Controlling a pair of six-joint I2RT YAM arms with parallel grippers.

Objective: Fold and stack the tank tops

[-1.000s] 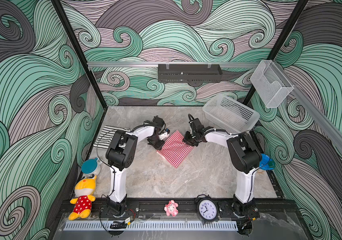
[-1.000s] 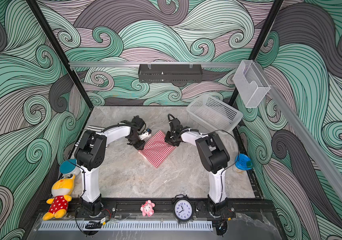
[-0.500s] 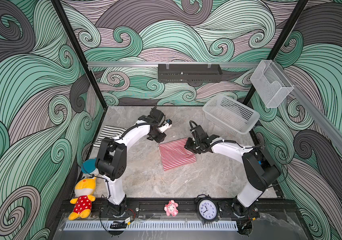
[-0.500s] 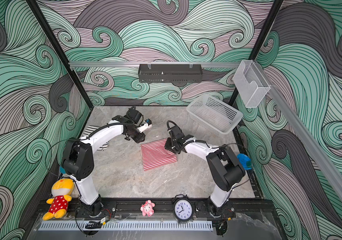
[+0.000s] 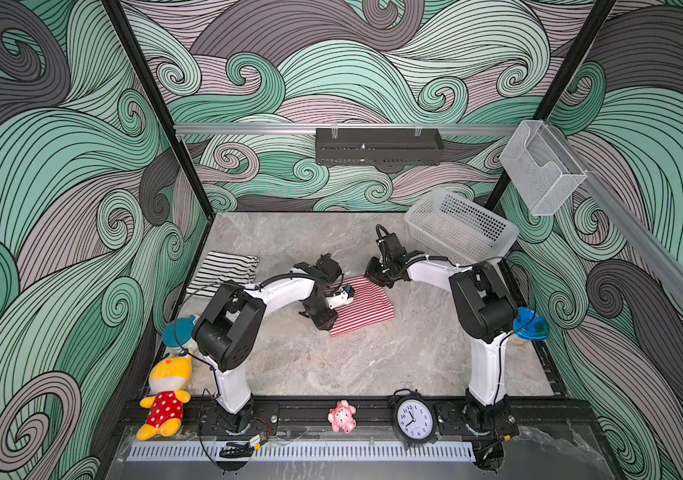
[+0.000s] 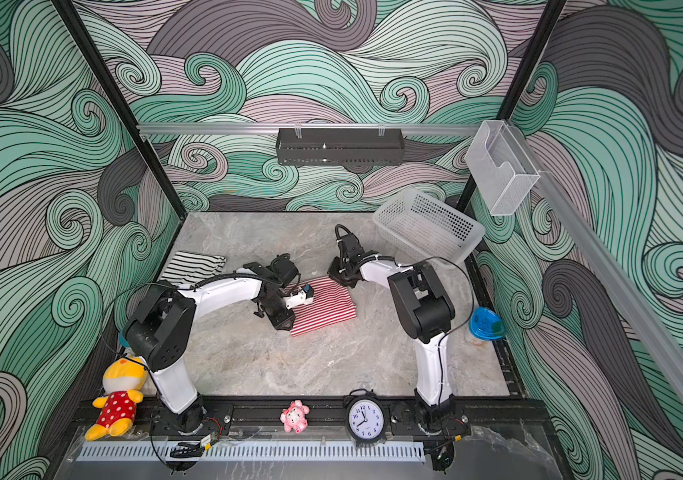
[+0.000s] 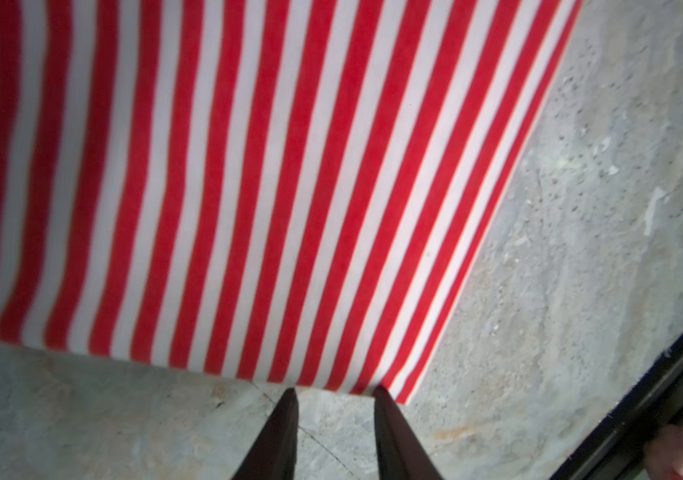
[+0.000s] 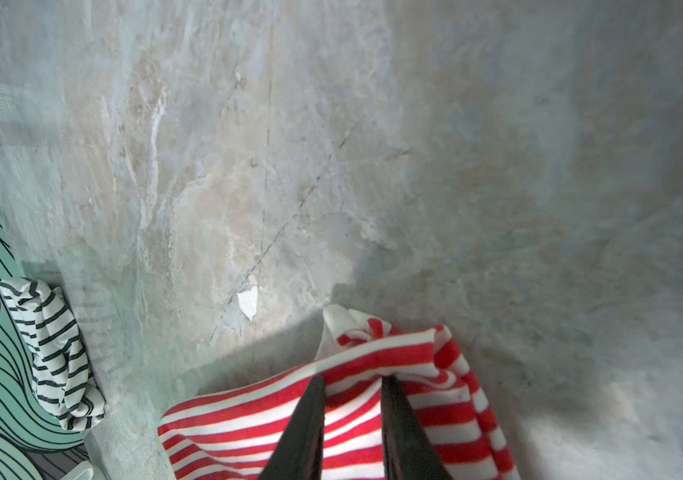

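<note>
Red-and-white striped tank top (image 5: 366, 309) lies folded flat in the middle of the grey marble table (image 5: 352, 365). The left gripper (image 7: 333, 392) sits at its near left corner, fingers apart with bare table between them and one tip touching the cloth edge. The right gripper (image 8: 352, 380) straddles the bunched far corner of the same top; whether it pinches the cloth is unclear. The black-and-white tank top (image 5: 223, 272) lies folded by the left wall, well apart.

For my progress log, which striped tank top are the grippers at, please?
The red-and-white striped knit tank top at centre; the black-and-white one lies apart, untouched.
</note>
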